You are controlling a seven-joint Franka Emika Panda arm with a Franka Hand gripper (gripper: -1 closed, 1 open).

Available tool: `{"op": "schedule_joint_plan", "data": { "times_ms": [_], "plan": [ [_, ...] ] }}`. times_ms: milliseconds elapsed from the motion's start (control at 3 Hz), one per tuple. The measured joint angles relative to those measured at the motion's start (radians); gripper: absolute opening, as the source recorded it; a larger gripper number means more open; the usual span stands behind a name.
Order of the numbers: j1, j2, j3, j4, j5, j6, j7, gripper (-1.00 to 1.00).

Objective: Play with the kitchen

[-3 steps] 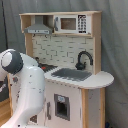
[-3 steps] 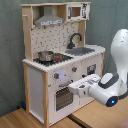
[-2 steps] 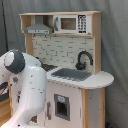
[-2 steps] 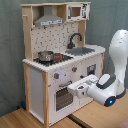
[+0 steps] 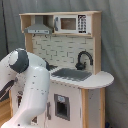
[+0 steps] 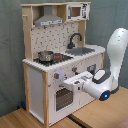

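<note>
The kitchen is a tall toy unit of pale wood and white panels. In the second exterior view it carries a black-red stovetop with a small steel pot, a black faucet, a steel sink, a grey hood, knobs and an oven door. My gripper reaches in from the second exterior view's right, at the front panel just below the knobs and above the oven door. In the first exterior view the white arm hides the gripper.
A toy microwave sits in the top shelf beside the hood. The faucet and sink lie right of my arm in the first exterior view. A wooden table lies under the arm. Grey curtain behind.
My gripper has moved towards the second exterior view's left, closer to the kitchen's front panel under the knobs. In the first exterior view the arm has swung further across the kitchen's left side.
</note>
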Motion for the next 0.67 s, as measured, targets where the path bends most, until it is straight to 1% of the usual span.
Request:
{"op": "schedule_joint_plan", "data": {
  "times_ms": [333, 667],
  "plan": [
    [-0.035, 0.001, 0.013, 0.0, -0.027, 0.054, 0.071, 1.0],
    [-0.041, 0.009, 0.002, 0.0, -0.052, 0.121, 0.141, 1.0]
  ]
}}
